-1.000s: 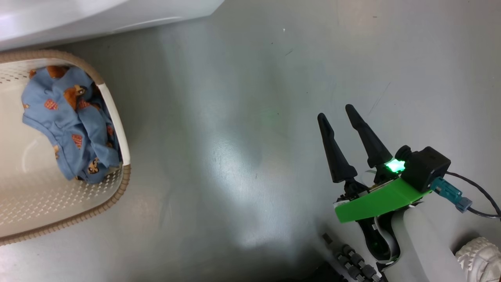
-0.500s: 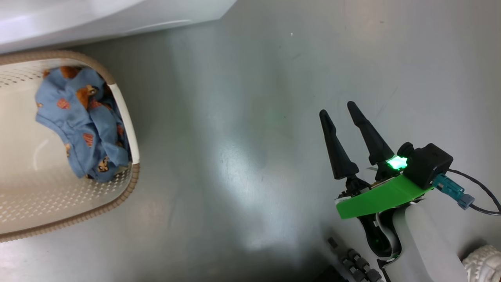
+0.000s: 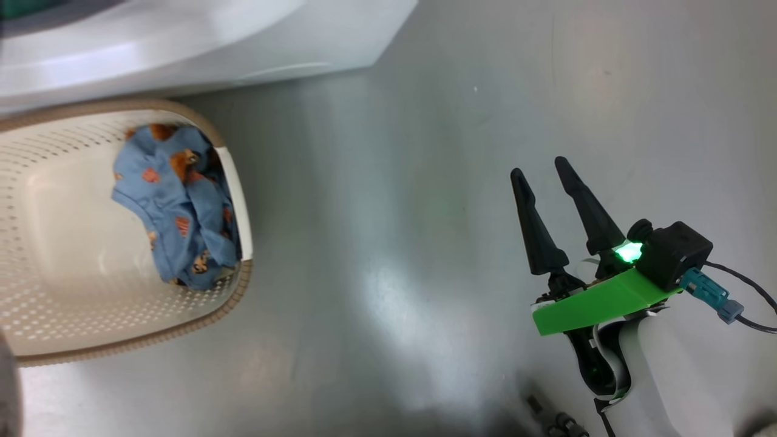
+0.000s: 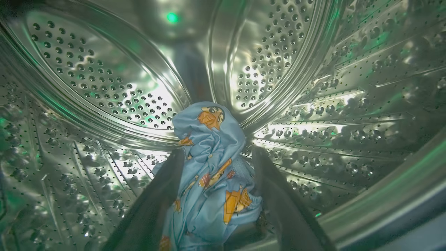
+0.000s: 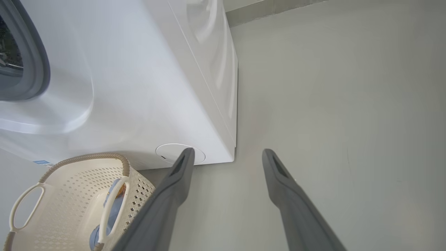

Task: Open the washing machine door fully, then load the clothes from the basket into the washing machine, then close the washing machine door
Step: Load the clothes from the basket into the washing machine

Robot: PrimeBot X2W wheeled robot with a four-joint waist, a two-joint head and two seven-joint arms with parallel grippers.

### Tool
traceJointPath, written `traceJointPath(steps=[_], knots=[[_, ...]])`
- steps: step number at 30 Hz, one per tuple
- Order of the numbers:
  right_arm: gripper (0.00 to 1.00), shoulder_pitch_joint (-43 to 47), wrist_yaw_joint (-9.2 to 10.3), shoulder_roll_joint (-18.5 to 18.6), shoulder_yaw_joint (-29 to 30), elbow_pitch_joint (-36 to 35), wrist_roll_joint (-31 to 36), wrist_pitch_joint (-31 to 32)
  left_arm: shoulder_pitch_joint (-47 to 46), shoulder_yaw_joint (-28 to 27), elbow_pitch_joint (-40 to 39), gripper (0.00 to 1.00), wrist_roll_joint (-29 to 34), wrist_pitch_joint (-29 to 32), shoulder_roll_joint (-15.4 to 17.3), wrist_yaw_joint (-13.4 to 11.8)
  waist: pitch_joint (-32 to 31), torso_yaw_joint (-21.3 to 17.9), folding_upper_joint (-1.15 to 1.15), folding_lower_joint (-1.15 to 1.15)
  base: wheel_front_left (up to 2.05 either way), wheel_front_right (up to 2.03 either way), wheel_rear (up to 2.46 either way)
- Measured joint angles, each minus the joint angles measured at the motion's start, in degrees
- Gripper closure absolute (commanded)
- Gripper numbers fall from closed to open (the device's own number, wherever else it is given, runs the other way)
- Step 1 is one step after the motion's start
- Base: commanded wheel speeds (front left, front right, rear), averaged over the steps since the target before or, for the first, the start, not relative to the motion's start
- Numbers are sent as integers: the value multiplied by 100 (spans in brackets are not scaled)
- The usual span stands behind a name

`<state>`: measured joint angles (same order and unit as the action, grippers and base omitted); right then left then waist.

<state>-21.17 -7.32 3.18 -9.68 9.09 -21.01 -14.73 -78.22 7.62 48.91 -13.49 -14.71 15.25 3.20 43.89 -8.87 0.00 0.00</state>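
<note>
My left gripper [image 4: 217,150]: inside the washing machine, deep in the steel drum [image 4: 104,87]. Fingers spread wide, clamping nothing. One light-blue printed garment [image 4: 209,174] lies heaped on the drum's bottom between them. Whether the cloth brushes their inner faces, I cannot tell. I read it as a piece let go and delivered.

My right gripper [image 3: 538,167]: outside the washing machine [image 3: 243,30], off the lower front corner by the small round flap [image 5: 174,153], over bare floor [image 3: 394,212]. Fingers apart, nothing between them. Idle.

The basket [image 3: 240,200]: on the floor just in front of the machine, near that same flap. The rest of the clothes [image 3: 182,206] sit bunched at the basket end closer to the machine's corner.

Progress, my judgement:
- The door step looks done, since my left fingers could not reach into the drum otherwise.
- Loading is part way, with one piece in the machine and a bundle yet to fetch.
- To do: draw the left arm out of the machine, make at least one more trip to the basket, then shut the door.
</note>
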Motion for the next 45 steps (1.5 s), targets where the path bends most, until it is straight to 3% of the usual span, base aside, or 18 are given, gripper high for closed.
traceJointPath(steps=[17,45], knots=[[0,247,0,3,116,246,186,0,1450,-4,-778,0,-86,0,-359,-145,-965,357,0,0,0,0,0],[0,1049,0,70,168,432,188,1,4045,20,-2722,0,-168,1,-327,-399,-2707,672,0,0,0,0,0]])
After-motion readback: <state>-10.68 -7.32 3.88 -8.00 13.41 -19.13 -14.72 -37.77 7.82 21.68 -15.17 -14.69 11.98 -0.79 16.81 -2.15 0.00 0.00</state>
